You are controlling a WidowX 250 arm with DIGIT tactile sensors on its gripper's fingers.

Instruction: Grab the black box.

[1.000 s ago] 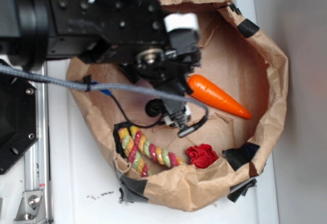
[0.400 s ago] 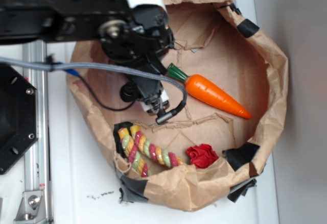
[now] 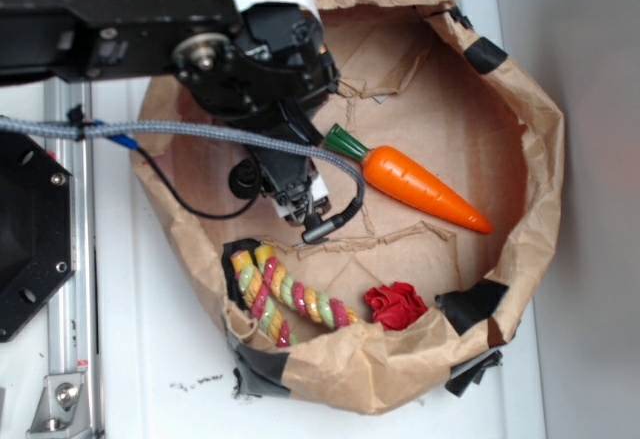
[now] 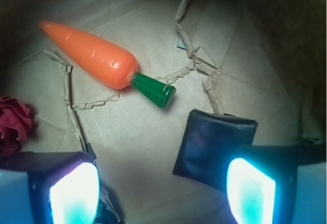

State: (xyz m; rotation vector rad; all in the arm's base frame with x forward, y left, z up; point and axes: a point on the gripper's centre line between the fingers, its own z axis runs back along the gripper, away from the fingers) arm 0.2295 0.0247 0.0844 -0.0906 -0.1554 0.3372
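Hand (image 4: 162, 183): spread wide, holding nothing, poised low inside the paper bag (image 3: 520, 159), seemingly to straddle a target.
Black box (image 4: 212, 145): flat on the bag floor, partly under the right-hand finger (image 4: 250, 191) in the wrist view; off-centre, so likely needs a sideways shift.
Carrot (image 4: 92, 55): just beyond, apart from the box.
Red cloth (image 4: 13, 122): far left, clear.
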